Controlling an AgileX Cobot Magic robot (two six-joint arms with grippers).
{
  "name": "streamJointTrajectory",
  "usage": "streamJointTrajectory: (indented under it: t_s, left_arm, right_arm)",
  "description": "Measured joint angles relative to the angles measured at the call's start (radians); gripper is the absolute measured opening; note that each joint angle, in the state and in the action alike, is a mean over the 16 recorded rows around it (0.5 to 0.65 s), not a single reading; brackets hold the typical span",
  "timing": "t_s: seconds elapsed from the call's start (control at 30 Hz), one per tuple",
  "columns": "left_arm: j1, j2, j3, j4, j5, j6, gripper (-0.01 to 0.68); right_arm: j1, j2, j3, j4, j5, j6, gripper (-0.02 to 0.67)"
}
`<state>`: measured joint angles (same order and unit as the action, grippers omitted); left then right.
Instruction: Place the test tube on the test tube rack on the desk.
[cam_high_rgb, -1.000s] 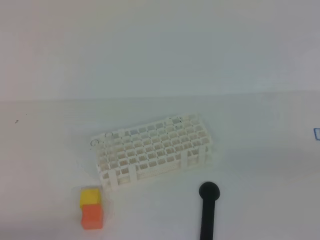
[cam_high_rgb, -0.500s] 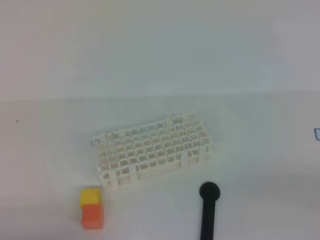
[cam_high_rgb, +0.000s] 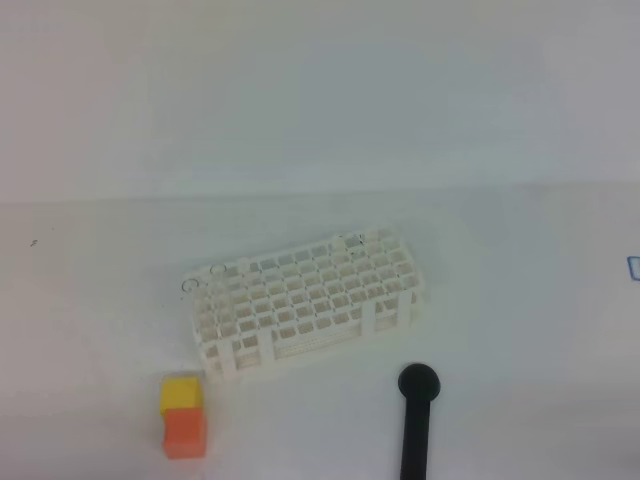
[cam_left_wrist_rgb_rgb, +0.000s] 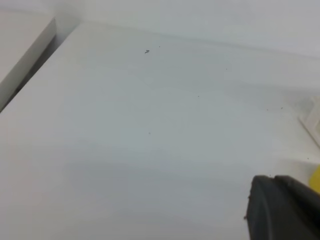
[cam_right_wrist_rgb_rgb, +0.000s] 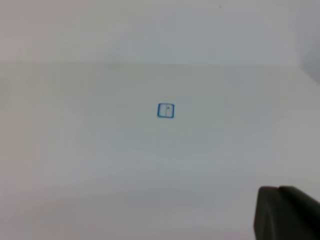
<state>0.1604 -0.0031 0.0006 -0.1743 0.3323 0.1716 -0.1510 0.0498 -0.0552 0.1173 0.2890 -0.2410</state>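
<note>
1. The test tube (cam_high_rgb: 190, 286) was nearly invisible: I could only pick out a faint ring just off the left end of the rack (cam_high_rgb: 310, 300), with a second ring beside it. I took the first for the tube's mouth, but could not tell how the tube lay.
2. The rack stood slantwise in the middle of the tabletop (cam_high_rgb: 520, 300), and I saw no tube standing upright in its holes.
3. Nearer me sat the yellow-and-orange block (cam_high_rgb: 183, 417) and the black rod (cam_high_rgb: 416, 420), both apart from the rack.
4. My left claw (cam_left_wrist_rgb_rgb: 282, 210) showed only as a dark corner over bare tabletop, fingers together and holding nothing; the right claw (cam_right_wrist_rgb_rgb: 285, 212) was the same, near a blue square mark (cam_right_wrist_rgb_rgb: 165, 110).
5. The step in hand looked like the pick-up. To do it well I would spread the left claw first, approach low, and grip gently mid-length, since clear glass could roll or slip.
</note>
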Motion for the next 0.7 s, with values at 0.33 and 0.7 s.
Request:
streamJointTrajectory:
  t_s: [0.33,0.7]
  left_arm:
    - [0.000,0.000,0.000,0.006,0.002,-0.001,-0.001]
    - [0.000,0.000,0.000,0.007,0.003,-0.001,-0.001]
  right_arm:
    - [0.049,-0.052,0.063,-0.100,0.061,0.135,-0.001]
    - [0.112,-0.062,0.074,-0.140,0.077,0.143,-0.001]
